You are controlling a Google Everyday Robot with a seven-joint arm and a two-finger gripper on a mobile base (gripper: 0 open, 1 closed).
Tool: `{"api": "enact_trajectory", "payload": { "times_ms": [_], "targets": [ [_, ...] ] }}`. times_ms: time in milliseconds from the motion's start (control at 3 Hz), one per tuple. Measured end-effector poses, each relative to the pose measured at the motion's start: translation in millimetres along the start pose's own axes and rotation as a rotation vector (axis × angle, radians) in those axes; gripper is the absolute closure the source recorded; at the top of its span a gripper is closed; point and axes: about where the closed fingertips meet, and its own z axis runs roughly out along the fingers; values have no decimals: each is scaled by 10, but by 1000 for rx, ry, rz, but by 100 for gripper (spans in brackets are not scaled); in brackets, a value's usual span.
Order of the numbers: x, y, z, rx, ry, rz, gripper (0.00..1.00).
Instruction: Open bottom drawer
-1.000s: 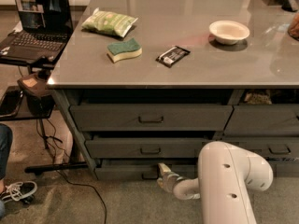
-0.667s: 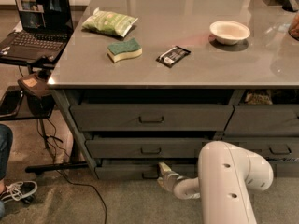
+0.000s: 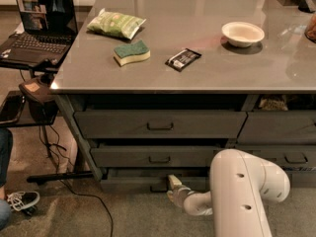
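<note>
gripper: your pale gripper (image 3: 174, 185) sits low near the floor | target: slim dark grey bottom drawer (image 3: 129, 184), lowest of left stack, front-centre touching gripper | grip: you cannot tell

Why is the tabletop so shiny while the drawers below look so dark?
Camera view: light from above glares off the grey metal tabletop, brightest at its front-left corner; the white bowl throws a soft shadow. Same camera view: the overhang shades the dark grey bottom drawer, where the gripper sits by the small loop handle.
</note>
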Motion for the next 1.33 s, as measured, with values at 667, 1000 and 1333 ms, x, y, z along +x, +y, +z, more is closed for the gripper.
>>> {"api": "enact_trajectory", "payload": {
  "times_ms": [667,1000,1333],
  "targets": [
    [34,134,-118,-7,9,-34,100],
    [6,111,-307,-13,18,-22,100],
    [-5,94,-332,-13,19,-22,100]
  ]
}}
